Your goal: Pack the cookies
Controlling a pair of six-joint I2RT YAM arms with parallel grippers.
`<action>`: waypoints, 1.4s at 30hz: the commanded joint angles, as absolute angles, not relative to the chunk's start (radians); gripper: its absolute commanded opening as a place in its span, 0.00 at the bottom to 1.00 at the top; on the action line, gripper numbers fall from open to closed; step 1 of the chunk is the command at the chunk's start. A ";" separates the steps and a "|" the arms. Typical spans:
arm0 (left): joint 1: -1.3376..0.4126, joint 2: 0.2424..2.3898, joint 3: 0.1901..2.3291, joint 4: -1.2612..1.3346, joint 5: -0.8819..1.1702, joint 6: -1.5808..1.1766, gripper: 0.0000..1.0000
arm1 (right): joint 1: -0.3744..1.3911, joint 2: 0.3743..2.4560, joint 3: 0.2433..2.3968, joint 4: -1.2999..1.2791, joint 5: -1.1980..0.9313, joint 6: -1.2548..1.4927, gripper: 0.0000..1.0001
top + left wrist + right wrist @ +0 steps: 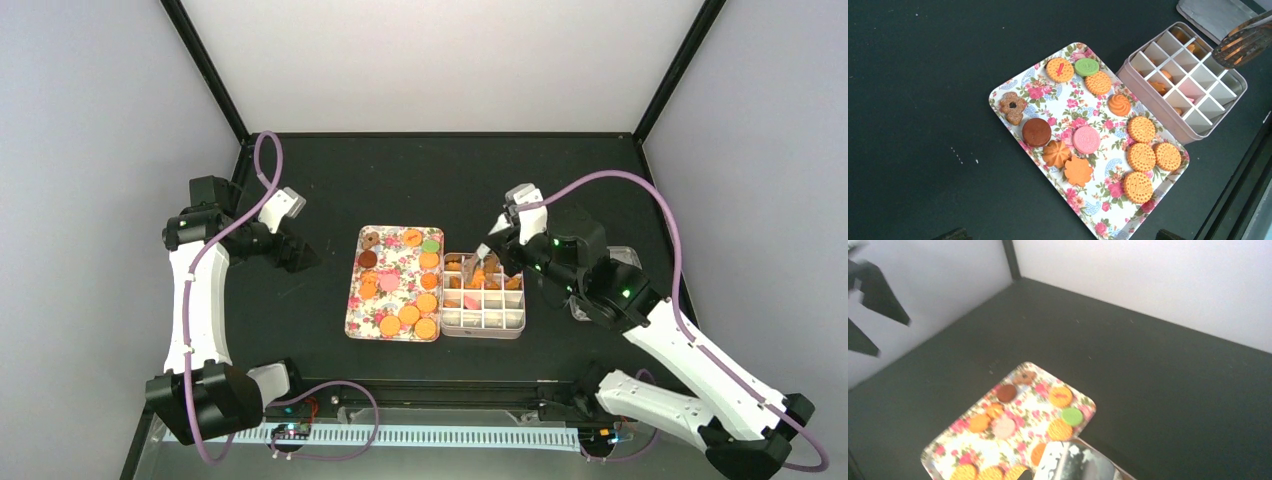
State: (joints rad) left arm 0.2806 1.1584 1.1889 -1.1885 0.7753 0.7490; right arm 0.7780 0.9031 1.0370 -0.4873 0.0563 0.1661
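Observation:
Several cookies, mostly orange with a brown, a pink and a green one, lie on the flower-patterned tray at the table's middle. Right of it stands a pale divided box with a few cookies in its far cells. My right gripper is shut on metal tongs, whose tips hang over the box's far row. Orange shows through their slots; I cannot tell if a cookie sits in them. In the right wrist view, the tongs fill the bottom edge. My left gripper is open, left of the tray, holding nothing.
A clear flat lid lies on the black tabletop behind the right arm, seen as a grey sheet beyond the box. Black frame posts and white walls close the back and sides.

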 commanded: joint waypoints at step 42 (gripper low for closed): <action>0.288 1.147 1.189 -1.189 0.807 0.768 0.99 | 0.771 0.902 0.973 -0.579 0.111 0.044 0.32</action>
State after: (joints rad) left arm 0.2806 1.1580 1.1866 -1.1805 0.7898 0.7490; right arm 0.7773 0.9184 0.9291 -0.5983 0.1074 0.0624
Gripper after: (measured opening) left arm 0.988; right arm 0.323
